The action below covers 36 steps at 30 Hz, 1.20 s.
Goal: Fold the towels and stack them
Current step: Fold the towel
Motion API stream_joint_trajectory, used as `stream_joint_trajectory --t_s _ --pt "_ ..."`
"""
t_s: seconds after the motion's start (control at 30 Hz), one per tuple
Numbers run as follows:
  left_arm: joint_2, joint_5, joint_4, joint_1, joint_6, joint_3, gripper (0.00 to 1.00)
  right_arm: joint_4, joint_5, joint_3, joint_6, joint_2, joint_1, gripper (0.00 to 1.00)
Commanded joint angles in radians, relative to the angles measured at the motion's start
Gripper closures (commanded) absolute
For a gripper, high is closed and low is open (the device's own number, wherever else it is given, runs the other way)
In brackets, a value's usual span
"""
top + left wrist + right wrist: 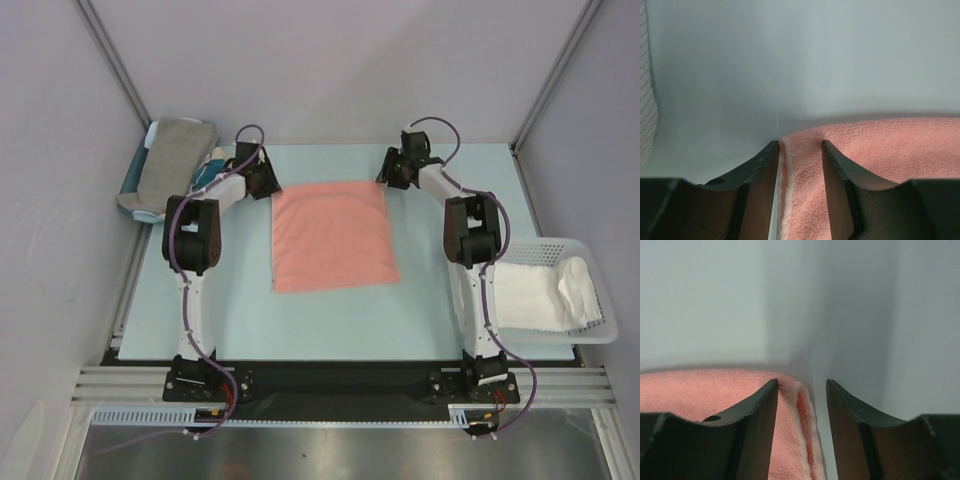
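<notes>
Top external, pink towel, blue table, walls

Overhead view looks down from behind; both wrist views close, sharing salmon-pink towel.

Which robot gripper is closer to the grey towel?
Left. The left gripper sits at the pink towel's far left corner, near the grey towel. The right gripper is at its far right corner.

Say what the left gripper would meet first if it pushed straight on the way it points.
Most likely the salmon-pink towel: its corner lies between the open fingers of the left gripper, with the table just beyond. Depth is hard to judge from the wrist view.
</notes>
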Motion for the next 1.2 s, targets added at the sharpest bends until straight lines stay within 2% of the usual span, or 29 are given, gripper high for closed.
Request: stream_joint_trajectory --t_s 0.0,0.37,0.57,0.6,0.7,0.73,0.9,1.17 --pt "0.036 -0.014 -0.043 0.002 -0.022 0.053 0.55 -0.044 0.056 0.101 -0.042 0.040 0.015 0.52" --pt "0.050 0.012 -0.036 0.002 -0.025 0.071 0.65 -0.049 0.061 0.131 -0.056 0.059 0.024 0.59" --pt "0.027 0.041 0.036 0.002 -0.013 0.053 0.69 -0.037 0.053 0.131 -0.053 0.051 0.021 0.71" --pt "0.024 0.046 0.058 0.002 -0.011 0.050 0.72 -0.035 0.055 0.131 -0.051 0.051 0.019 0.77" --pt "0.013 0.061 0.110 0.004 -0.002 0.043 0.77 -0.024 0.050 0.134 -0.047 0.040 0.009 0.86" --pt "0.012 0.067 0.122 0.005 0.000 0.048 0.83 -0.020 0.039 0.134 -0.048 0.039 0.007 0.88" --pt "-0.013 0.083 0.219 0.013 0.001 0.040 1.00 0.014 0.029 0.132 -0.054 0.008 -0.008 1.00" --pt "-0.064 0.122 0.384 0.016 0.009 -0.030 1.00 0.086 0.013 0.085 -0.065 -0.081 -0.021 1.00"
